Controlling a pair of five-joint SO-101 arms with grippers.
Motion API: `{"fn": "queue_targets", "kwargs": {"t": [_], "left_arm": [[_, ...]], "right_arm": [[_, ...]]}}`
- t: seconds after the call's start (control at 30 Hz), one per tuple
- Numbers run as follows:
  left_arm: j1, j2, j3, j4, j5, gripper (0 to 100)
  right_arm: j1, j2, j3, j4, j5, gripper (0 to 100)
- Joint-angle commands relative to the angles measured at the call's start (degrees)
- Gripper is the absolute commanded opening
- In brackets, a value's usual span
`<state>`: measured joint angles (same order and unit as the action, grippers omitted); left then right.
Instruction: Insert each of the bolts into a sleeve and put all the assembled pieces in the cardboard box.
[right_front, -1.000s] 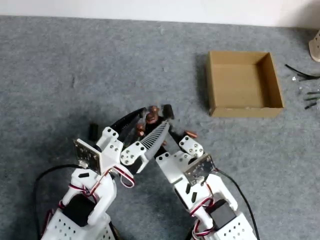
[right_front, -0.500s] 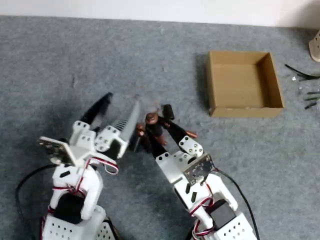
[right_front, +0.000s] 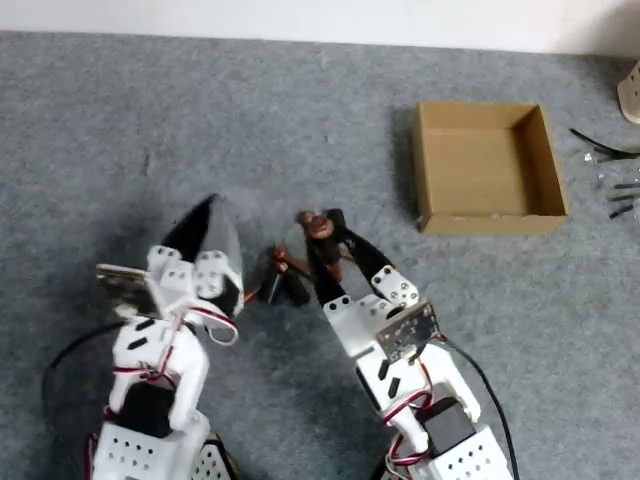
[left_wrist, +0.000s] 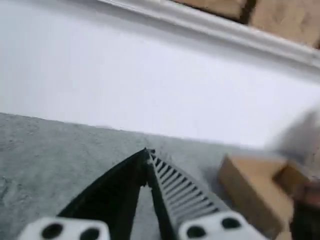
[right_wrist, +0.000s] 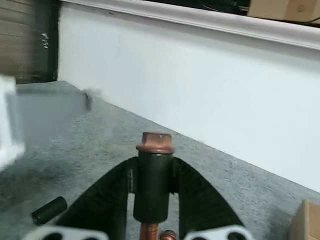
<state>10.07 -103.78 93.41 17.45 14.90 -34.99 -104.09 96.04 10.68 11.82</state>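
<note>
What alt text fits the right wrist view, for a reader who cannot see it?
The right gripper holds an upright black sleeve with a copper bolt head sticking out on top. A loose black sleeve lies on the grey table, before a white wall.

Robot lab: grey mat (right_front: 120, 110), loose cables (right_front: 612, 172).

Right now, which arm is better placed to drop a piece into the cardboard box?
Right. The right fingers hold a sleeved bolt and stand nearer the cardboard box; the left fingers are shut, empty and farther off.
</note>
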Motion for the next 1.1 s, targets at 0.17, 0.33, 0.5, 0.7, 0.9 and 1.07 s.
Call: {"fn": "queue_targets", "kwargs": {"t": [0.17, 0.33, 0.5, 0.7, 0.9, 1.07], "left_arm": [[6.3, -0.7, 3.8, 5.7, -27.3, 1], [6.1, -0.7, 3.8, 7.2, -26.4, 1], [6.5, -0.6, 3.8, 9.0, -26.5, 1], [6.6, -0.6, 3.8, 9.2, -26.5, 1], [8.0, -0.6, 3.8, 9.3, -26.4, 1], [7.6, -0.6, 3.8, 9.3, -26.5, 1]], "right_arm": [[1.2, 1.9, 6.3, 2.3, 0.3, 0.6], [2.9, 3.4, 6.2, 2.2, 0.3, 0.6], [11.6, 3.9, 3.4, 2.2, 0.3, 0.6], [19.8, 4.1, -1.2, 2.2, 0.3, 0.6], [20.4, 8.4, -6.4, 2.2, 0.3, 0.6], [21.7, 32.1, -18.2, -2.9, 0.3, 0.6]]}}
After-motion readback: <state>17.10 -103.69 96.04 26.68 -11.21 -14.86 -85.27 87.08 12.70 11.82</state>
